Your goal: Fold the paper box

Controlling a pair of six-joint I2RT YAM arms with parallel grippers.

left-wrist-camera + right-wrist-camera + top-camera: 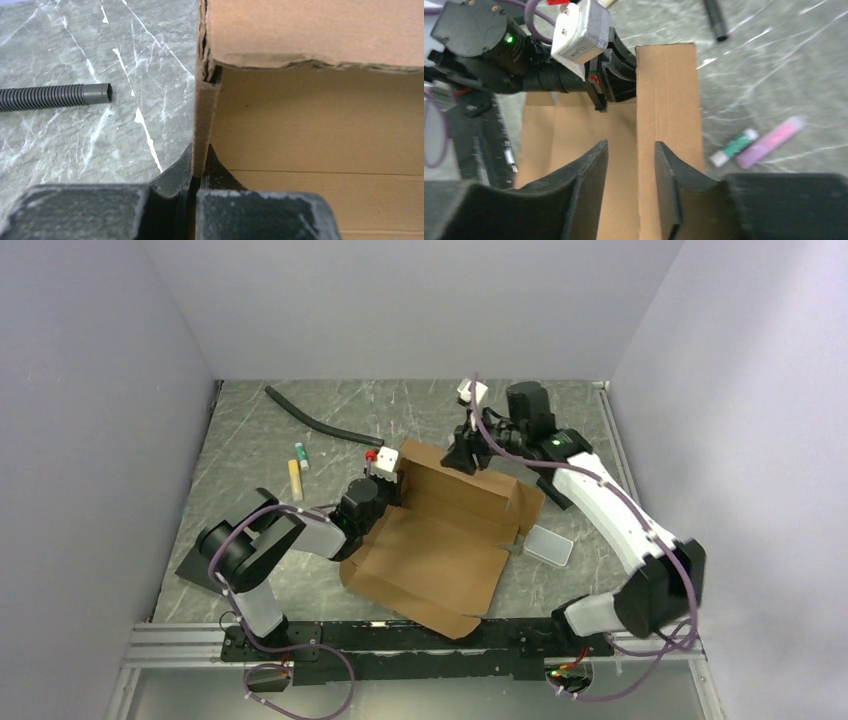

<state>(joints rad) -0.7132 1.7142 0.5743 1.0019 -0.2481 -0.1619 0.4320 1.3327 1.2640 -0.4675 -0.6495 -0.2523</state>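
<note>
I have the box (440,550) lying open in the middle of the table (250,430), between the two arms. Its widest flap lies flat toward the arm bases, reaching almost to the near edge, and its far side stands up as a wall (470,480).

My left gripper (200,159) is closed tight on cardboard. In its wrist view the fingers (176,175) pinch the thin edge of an upright side panel (203,115). The panel runs straight up out of the grip, with the box's inside to the right of it and bare table to the left. From above, that grip sits at the box's far left corner.

My right gripper (631,172) is at the far wall, reaching in from the right. Its fingers (591,175) stand apart, one on each side of the edge of an upright panel. I cannot tell whether either pad touches the cardboard. In that view the left gripper sits at the other end of the same panel.

Off the box, a black hose (312,421) lies on the far left of the table, its open end near the left gripper. Two sticks (296,480) lie close together left of the box. A grey lid (549,546) rests just beside the box's right edge, and a black pad (195,568) lies partly under the left arm.
</note>
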